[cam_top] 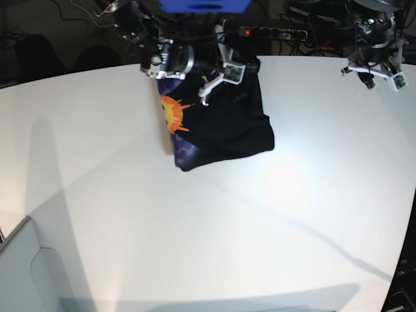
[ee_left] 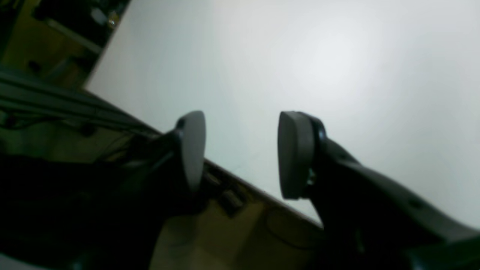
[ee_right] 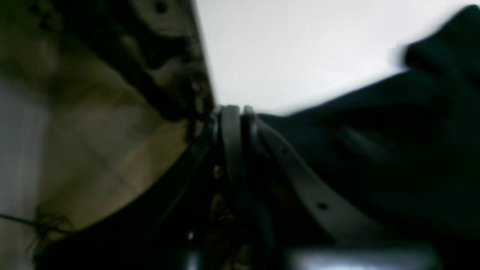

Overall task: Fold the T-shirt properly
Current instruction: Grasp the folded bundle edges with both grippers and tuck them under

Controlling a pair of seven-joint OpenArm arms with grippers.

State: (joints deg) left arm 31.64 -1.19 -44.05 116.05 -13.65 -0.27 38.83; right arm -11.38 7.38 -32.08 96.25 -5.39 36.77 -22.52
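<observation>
The black T-shirt [cam_top: 227, 127] sits bunched at the far middle of the white table [cam_top: 195, 227], with an orange sun and purple print [cam_top: 172, 114] showing along its left side. My right gripper [cam_top: 204, 97] is over its upper part. In the right wrist view that gripper [ee_right: 238, 110] is shut, and the dark cloth [ee_right: 375, 135] runs from its fingertips off to the right. My left gripper [cam_top: 380, 79] hangs over the far right of the table, well away from the shirt. It [ee_left: 242, 142] stands open with only bare tabletop [ee_left: 337, 56] between its pads.
A power strip with a red light [cam_top: 260, 30] and cables lie behind the table's far edge. A blue object [cam_top: 201, 5] sits at the top centre. A grey panel [cam_top: 26, 273] stands at the near left corner. The floor [ee_left: 210, 240] shows past the table edge.
</observation>
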